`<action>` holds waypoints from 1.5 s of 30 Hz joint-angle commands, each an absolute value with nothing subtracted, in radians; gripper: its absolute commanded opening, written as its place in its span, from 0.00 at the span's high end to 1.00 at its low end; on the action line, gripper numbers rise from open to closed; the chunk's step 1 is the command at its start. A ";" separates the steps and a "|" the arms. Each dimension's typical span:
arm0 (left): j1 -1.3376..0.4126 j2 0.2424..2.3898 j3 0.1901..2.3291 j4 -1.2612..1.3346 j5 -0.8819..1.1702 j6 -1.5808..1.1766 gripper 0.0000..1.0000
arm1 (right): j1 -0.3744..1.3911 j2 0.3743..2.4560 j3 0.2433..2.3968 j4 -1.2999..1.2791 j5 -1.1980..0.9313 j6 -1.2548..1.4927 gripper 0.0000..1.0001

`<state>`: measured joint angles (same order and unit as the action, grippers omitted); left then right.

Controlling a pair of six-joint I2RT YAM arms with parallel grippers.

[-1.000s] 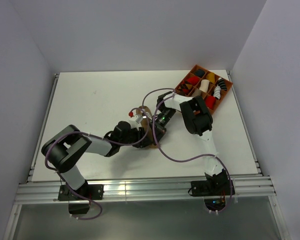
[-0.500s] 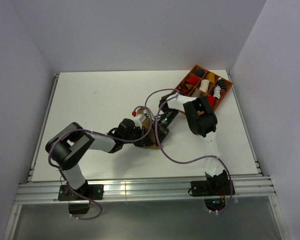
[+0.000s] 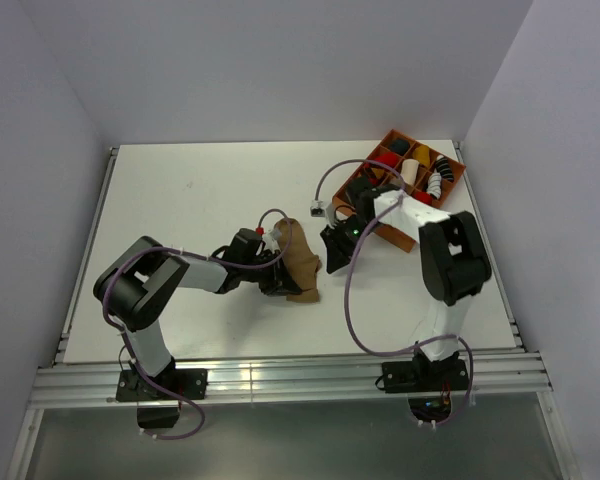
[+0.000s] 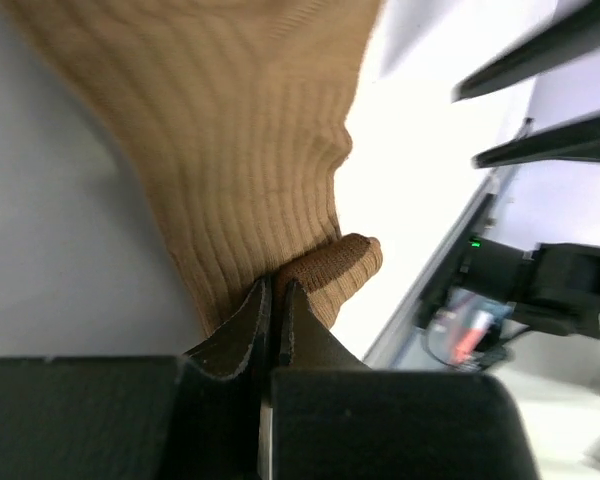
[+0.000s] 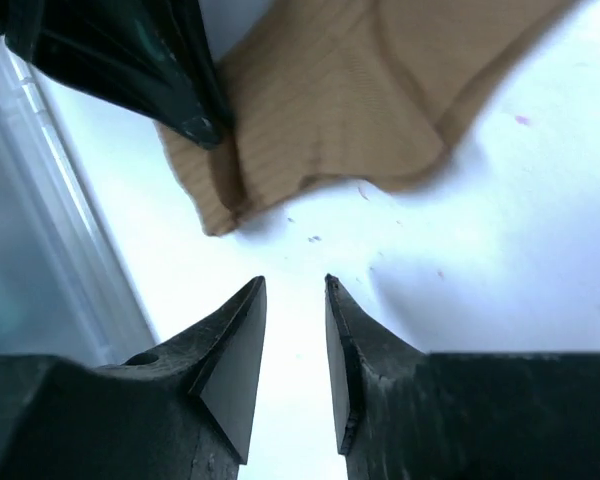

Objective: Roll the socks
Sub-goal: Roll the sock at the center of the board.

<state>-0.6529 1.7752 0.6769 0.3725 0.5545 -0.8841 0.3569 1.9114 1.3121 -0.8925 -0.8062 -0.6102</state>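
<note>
A tan-brown sock (image 3: 302, 268) lies bunched on the white table (image 3: 180, 210) near its middle. My left gripper (image 3: 283, 281) is at the sock's left side and shut on it. In the left wrist view the jaws (image 4: 275, 287) pinch a ribbed fold of the sock (image 4: 250, 130), with a rounded end sticking out just beyond them. My right gripper (image 3: 327, 258) stands just right of the sock, apart from it. In the right wrist view its jaws (image 5: 295, 285) are open over bare table, and the sock (image 5: 370, 90) lies ahead of them.
An orange divided tray (image 3: 454, 182) with several sock rolls stands at the back right, close behind the right arm. A dark finger of the left gripper (image 5: 150, 60) shows in the right wrist view. Purple cables loop over both arms.
My right gripper has let go of the sock, opened, and pulled back to the right. The left gripper has shut on the sock and the sock's right edge has drawn in to the left.
</note>
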 commanded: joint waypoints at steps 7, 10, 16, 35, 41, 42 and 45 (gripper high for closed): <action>-0.618 1.855 0.719 0.134 0.712 -1.080 1.00 | 0.495 1.386 0.889 -0.358 -0.457 -0.647 0.57; -0.614 1.856 0.727 0.107 0.719 -1.121 1.00 | 0.619 1.307 0.780 -0.279 -0.420 -0.702 0.53; -0.606 1.888 0.735 0.101 0.739 -1.172 1.00 | 0.810 1.262 0.684 -0.216 -0.342 -0.762 0.51; -0.607 1.878 0.746 0.086 0.755 -1.140 1.00 | 1.061 1.417 0.623 -0.046 -0.065 -0.781 0.53; -0.606 1.872 0.741 0.098 0.770 -1.137 0.97 | 1.063 1.465 0.643 -0.048 -0.020 -0.755 0.60; -0.607 1.867 0.739 0.098 0.770 -1.134 0.96 | 1.062 1.470 0.643 -0.046 -0.014 -0.753 0.61; -0.606 1.870 0.750 0.078 0.770 -1.112 0.95 | 1.063 1.489 0.652 -0.043 -0.002 -0.744 0.65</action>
<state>-0.6025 1.8606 0.7433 0.1608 0.7715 -1.1572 1.0595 1.4559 0.6243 -0.0647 -0.0490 -0.7670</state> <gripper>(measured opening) 0.051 0.364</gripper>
